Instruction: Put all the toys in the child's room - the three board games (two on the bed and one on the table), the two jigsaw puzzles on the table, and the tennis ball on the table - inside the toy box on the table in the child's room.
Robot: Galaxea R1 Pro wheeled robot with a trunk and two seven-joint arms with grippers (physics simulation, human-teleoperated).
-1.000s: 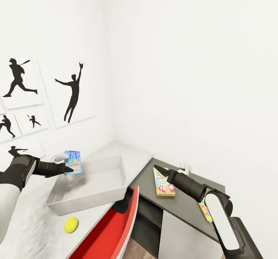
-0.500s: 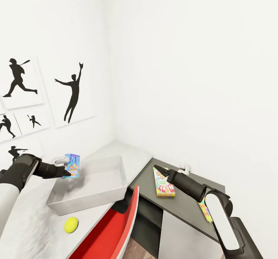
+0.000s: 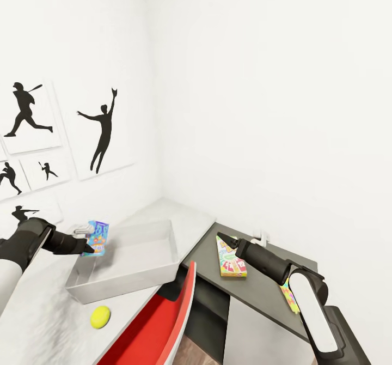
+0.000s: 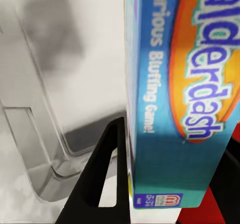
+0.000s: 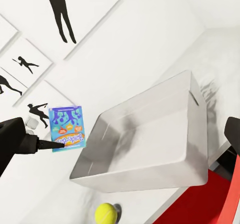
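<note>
1. While the left end effector (image 3: 87,243) hangs over the far left edge of the toy box (image 3: 158,269), it is clamped on the blue board game (image 3: 97,237), with one dark finger (image 4: 102,179) pressed flat against the box's side in the left wrist view.
2. The blue game stands upright on its short edge in the air, its cartoon lid facing out, just above the box's left rim (image 5: 92,146).
3. The toy box sits on the light grey surface (image 3: 54,321) in the corner, and its inside looks bare grey.
4. The tennis ball (image 3: 100,316) lies on the surface just in front of the box's near wall, apart from it.
5. Over on the dark grey corner section (image 3: 261,289), the right end effector (image 3: 228,243) hangs in the air over the far end of a pale, green-edged board game (image 3: 231,259) lying flat; whether its tips are apart or together I cannot tell.
6. A many-coloured jigsaw puzzle (image 3: 289,295) peeks out from behind the right forearm, flat on the same dark section.
7. A red chair back (image 3: 163,321) rises between the two halves of the surface, and black baseball silhouettes (image 3: 102,131) hang on the left wall.
</note>
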